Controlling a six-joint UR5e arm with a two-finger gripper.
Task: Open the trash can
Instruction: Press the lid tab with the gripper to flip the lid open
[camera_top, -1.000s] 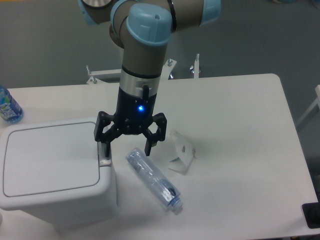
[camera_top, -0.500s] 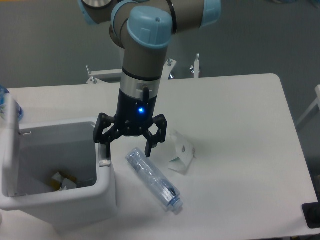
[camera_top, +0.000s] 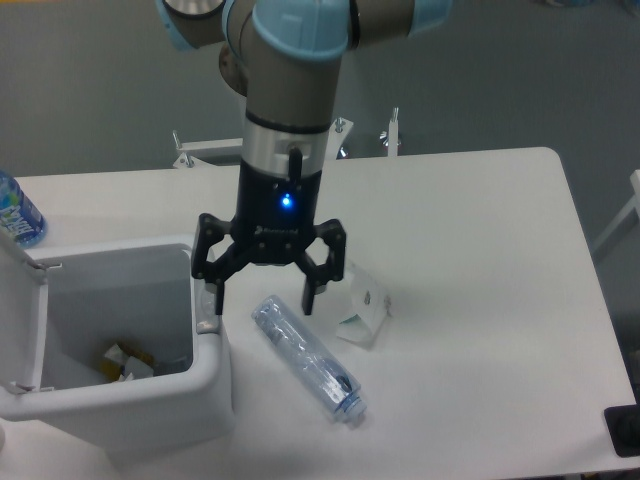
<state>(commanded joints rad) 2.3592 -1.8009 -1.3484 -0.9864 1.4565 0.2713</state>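
**White bin, lid up; gripper just right of its rim**

White plastic trash can (camera_top: 130, 400) sits at the front left of the table (camera_top: 480, 300). Its lid (camera_top: 18, 310) stands raised on the left side, seen nearly edge-on. The interior is exposed; a few scraps, yellowish and pale, lie at the bottom (camera_top: 125, 362). A small grey tab (camera_top: 207, 324) shows on the right rim.

Writing: none legible. The blue-labelled bottle (camera_top: 18, 215) at the far left table edge carries print too small to read. The folded white carton (camera_top: 362, 308) right of the gripper has a small dark mark and a green edge, unreadable. The clear crushed bottle (camera_top: 305, 360) lies on its side, running diagonally, just right of the bin, cap end toward the front right; its label is blurred.

Arm: the wrist points down at a tilt, blue-capped joints at the top of the view, and a blue light is lit on the black gripper body. Gripper (camera_top: 263, 297) hangs over the gap between the bin's right rim and the crushed bottle. Fingers spread wide, holding nothing; the left fingertip (camera_top: 218, 298) sits just above the grey tab, contact not discernible.
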